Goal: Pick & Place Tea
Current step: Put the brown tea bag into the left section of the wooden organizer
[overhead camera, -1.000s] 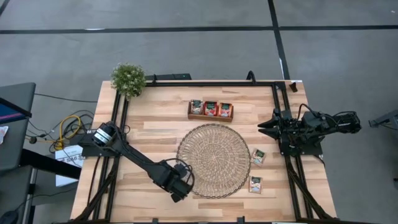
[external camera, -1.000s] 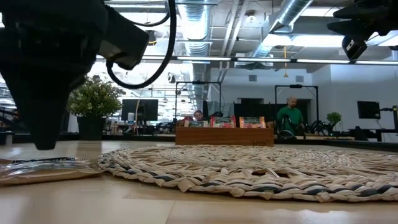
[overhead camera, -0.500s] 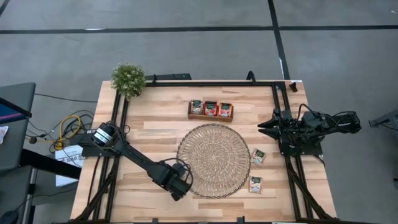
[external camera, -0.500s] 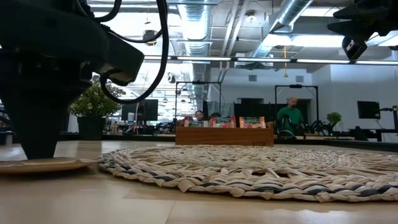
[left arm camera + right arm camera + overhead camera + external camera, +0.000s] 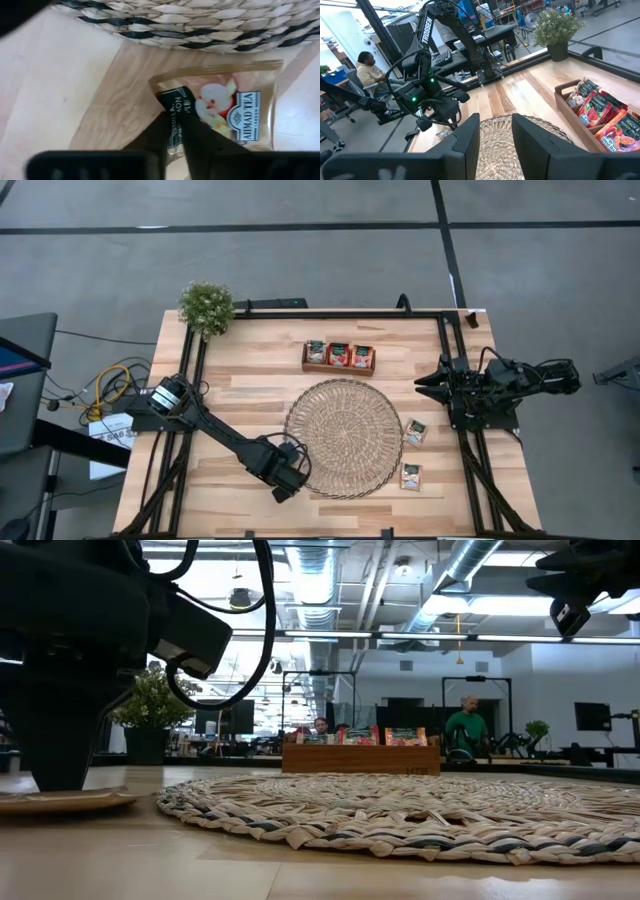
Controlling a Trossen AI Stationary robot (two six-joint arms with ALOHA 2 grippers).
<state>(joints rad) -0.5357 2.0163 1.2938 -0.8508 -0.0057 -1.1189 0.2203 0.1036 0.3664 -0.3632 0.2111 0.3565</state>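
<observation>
Left gripper (image 5: 283, 491) is down on the counter (image 5: 245, 385) at the near-left rim of the round woven mat (image 5: 344, 437), its fingers pressed together on the edge of a tea sachet (image 5: 220, 112) that lies flat on the light wood planks, just beside the mat. I read the sachet's print running along its shorter side, roughly at right angles to the mat's rim (the apple picture faces up). My right gripper (image 5: 424, 383) waits at the counter's right edge, fingers spread. Two more sachets (image 5: 412, 454) lie right of the mat; others stand in the wooden tray (image 5: 338, 366) beyond it. Behind the counter I see a potted plant (image 5: 206, 306), an open workshop and a seated person (image 5: 366, 71).
</observation>
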